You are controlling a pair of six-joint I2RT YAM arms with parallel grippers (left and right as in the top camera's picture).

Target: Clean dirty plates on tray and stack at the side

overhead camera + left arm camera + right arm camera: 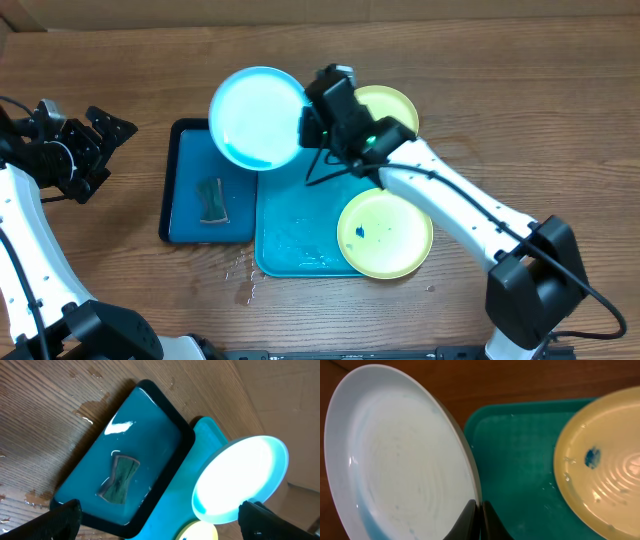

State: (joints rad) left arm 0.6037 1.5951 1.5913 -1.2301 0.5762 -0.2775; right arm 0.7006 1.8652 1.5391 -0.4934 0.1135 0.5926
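Right hand (479,521) clamps the light blue plate (395,460) by its rim, tilted near the dark-blue tray (188,215), probably for washing; left hand (102,152) hangs spread, empty; smeared yellow plate (385,235) sits on turquoise tray (290,235).

Right arm stretches forward, right hand (308,120) clamping the light blue plate (252,115) by its rim; left hand (100,150) hovers aside, fingers spread.

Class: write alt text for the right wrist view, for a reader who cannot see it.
The right tool grips a light blue plate by its rim. Behind lies the turquoise tray, with a pale yellow plate bearing a blue smear at right.
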